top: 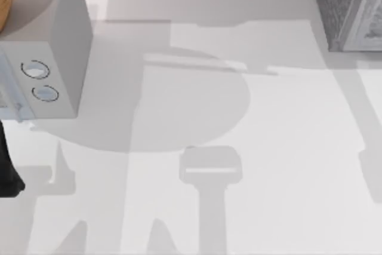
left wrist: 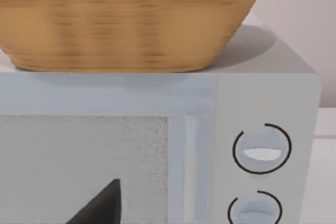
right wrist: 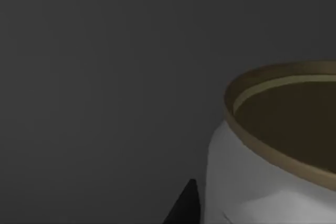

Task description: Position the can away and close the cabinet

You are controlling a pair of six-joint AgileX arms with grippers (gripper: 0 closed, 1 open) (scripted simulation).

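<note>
The worktop runs across the top view, and its middle stretch carries shadows alone. At its far left stands the box with two dials, reaching past the left edge, its dial face turned toward the near side. The two dials sit one above the other at the right end of that face. On top of the box rests a woven basket, covering most of the top apart from its right end. At the far right corner of the worktop stands the cabinet, well apart from the box. In the right wrist view the can stands upright in a dark place, a dark wall behind it.
</note>
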